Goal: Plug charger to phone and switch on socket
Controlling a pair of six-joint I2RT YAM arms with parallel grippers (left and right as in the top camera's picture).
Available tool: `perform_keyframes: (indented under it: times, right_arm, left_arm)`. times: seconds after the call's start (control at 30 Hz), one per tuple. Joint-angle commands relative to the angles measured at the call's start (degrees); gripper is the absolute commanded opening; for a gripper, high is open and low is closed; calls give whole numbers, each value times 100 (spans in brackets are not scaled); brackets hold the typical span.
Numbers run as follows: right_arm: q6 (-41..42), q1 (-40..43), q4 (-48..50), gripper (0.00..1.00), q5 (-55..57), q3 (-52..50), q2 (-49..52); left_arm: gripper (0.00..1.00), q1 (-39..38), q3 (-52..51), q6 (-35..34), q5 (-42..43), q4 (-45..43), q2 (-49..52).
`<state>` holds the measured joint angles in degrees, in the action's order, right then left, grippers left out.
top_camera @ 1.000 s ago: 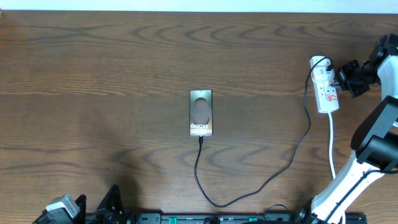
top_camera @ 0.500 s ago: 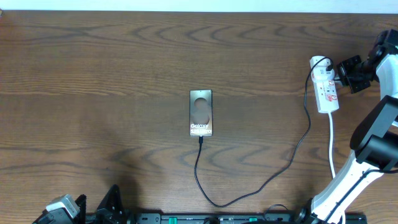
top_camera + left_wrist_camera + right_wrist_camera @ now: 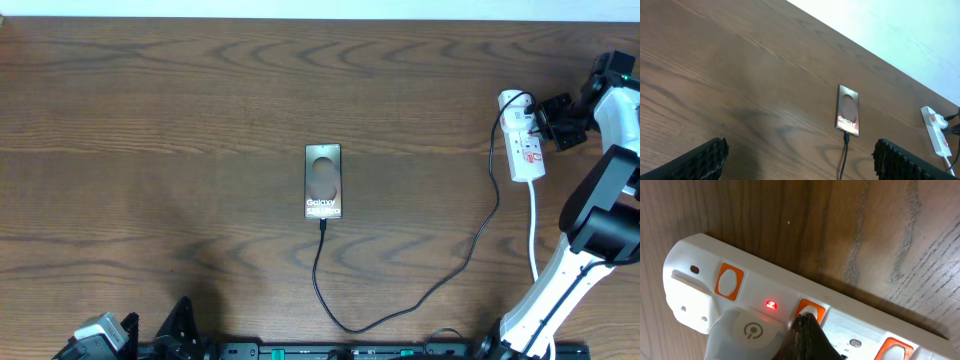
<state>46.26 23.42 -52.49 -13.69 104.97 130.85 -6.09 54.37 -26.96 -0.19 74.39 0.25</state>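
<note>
The socket (image 3: 523,140), long axis near-to-far, lies just left of the right end effector (image 3: 548,120), whose pressed-together tip meets an orange switch (image 3: 810,311).

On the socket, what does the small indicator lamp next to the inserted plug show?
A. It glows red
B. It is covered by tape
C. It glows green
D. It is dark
A: in the right wrist view the lamp on the socket is a bright red dot, just above the plug.
</note>
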Motion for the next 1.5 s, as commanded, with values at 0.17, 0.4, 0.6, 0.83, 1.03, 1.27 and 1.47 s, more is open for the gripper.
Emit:
perform_keyframes:
  times: [0.17,0.4,0.6,0.83,1.03,1.27,1.47]
  right_arm:
    - [-442,-254,-236,2,-999,-2,361]
    - [-448,-247,-1016,1,546,37,-490]
    - [190,-247,-1698,1,2535,37,-2146]
    - [348,-247,-1742,1,2400,37,-4223]
    - [350,-254,-1043,1,1814,37,-6496]
    - [341,-251,444,1,1311,37,-8144]
    - [-157,-251,955,2,369,37,-8808]
  left_arm:
    - [94,28,61,33,-50,-4,-9]
    - [94,28,61,33,-50,0,-11]
    - [94,28,61,33,-48,0,-9]
    - [94,28,61,33,-48,-26,-9]
    - [94,28,59,9,-376,-472,-7]
    - [94,28,-367,15,-717,-1652,-2]
    - [95,28,-2326,15,-640,-4905,-2]
